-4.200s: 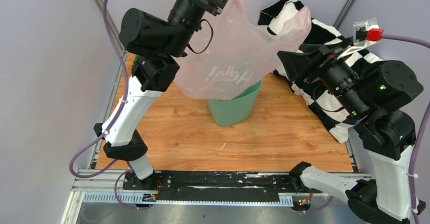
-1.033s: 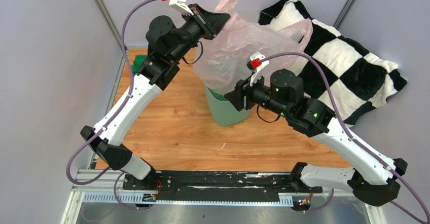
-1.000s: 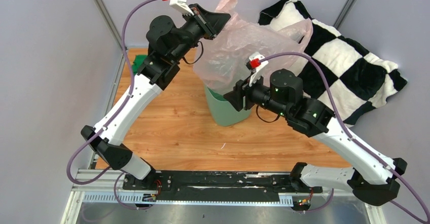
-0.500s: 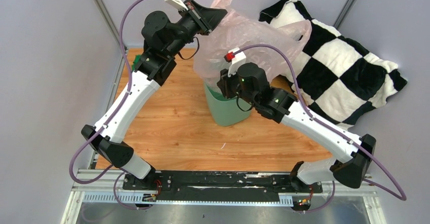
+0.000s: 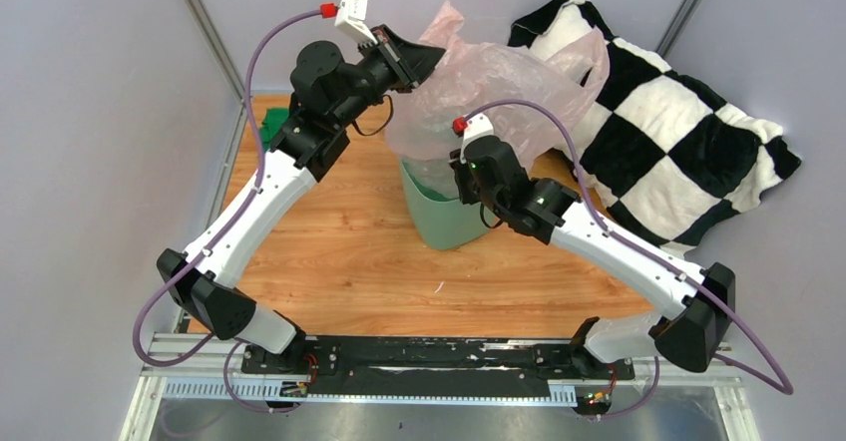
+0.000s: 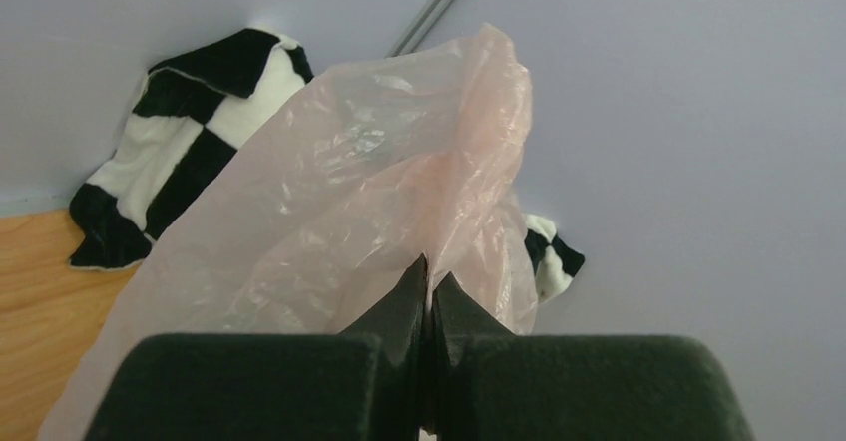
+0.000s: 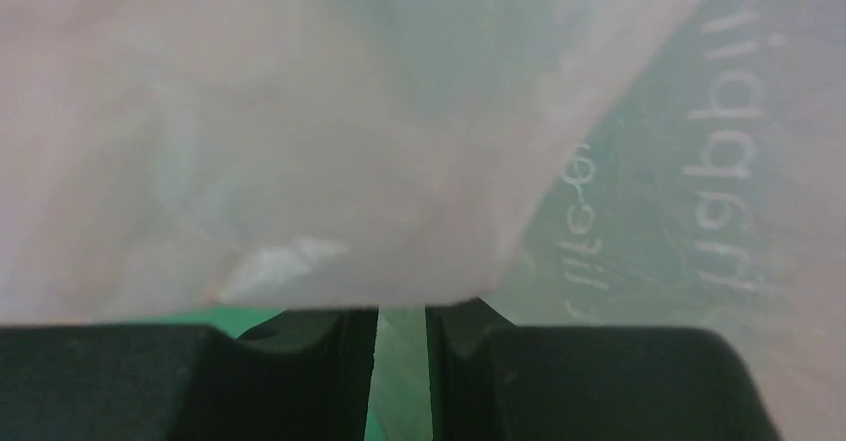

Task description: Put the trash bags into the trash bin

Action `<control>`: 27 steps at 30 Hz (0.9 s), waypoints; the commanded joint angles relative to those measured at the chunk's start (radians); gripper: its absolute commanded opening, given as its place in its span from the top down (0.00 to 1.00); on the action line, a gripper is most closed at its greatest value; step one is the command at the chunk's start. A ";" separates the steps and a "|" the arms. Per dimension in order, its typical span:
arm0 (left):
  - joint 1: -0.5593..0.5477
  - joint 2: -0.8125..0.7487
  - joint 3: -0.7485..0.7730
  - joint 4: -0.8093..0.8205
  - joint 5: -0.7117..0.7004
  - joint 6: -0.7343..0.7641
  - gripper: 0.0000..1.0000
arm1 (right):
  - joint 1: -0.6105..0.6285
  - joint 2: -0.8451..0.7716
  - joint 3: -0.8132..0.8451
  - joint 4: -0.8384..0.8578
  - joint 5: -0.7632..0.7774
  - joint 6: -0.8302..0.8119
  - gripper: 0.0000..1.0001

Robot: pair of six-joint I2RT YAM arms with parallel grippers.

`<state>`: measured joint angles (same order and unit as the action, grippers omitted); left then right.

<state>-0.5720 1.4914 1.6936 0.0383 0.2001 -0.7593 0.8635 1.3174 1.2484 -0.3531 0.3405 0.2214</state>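
Since approx 4 s ago your right arm has swung off the checkered cushion [image 5: 688, 132] and come in over the bin, and the left arm has dropped the bag from high up to just above the rim. L to R now: the small green cloth [image 5: 273, 118] lies at the far-left table [image 5: 339, 251] edge, out of play. The left gripper [image 5: 416, 55] has its fingers clamped tight on a top fold of the pink trash bag [image 5: 499, 77]; the wrist view shows film bunched above the closed tips [image 6: 429, 283]. The bag's lower part sits in the mouth of the mint trash bin [image 5: 444, 220], but most of it billows above and behind the rim, touching the cushion. The right gripper [image 5: 460, 174] is nosed down at the bin's near-right rim, pressed into the film. In its wrist view the fingers [image 7: 402, 313] show only a slim gap w/ green behind, and you can't tell if they pinch any plastic. Risks, as I judge them: the bag is bigger than the bin and springy, so if the left lets go early it'll likely puff back out; a hard push by the right could tip or slide the light bin; film could snag on the fingers and get dragged out on retreat. Bin contents: only the bag's bottom portion, w/ white lettering seen against green wall; the floor of the bin is hidden.
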 commanded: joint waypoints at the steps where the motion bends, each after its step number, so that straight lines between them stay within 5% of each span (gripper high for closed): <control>1: 0.022 -0.049 -0.068 0.017 -0.003 0.001 1.00 | -0.004 -0.058 0.040 -0.082 -0.010 0.001 0.75; 14: 0.037 0.036 0.050 0.021 0.112 -0.123 1.00 | 0.019 -0.249 -0.020 0.272 -0.466 -0.108 0.57; 22: 0.037 0.088 0.128 0.021 0.245 -0.303 1.00 | 0.020 -0.096 0.082 0.441 -0.502 -0.158 0.52; 27: 0.037 0.118 0.153 0.021 0.272 -0.398 1.00 | 0.022 -0.014 0.086 0.470 -0.374 -0.156 0.53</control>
<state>-0.5388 1.5852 1.8069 0.0513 0.3985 -1.0496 0.8711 1.2621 1.3014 0.0536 -0.1246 0.0856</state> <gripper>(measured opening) 0.001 0.482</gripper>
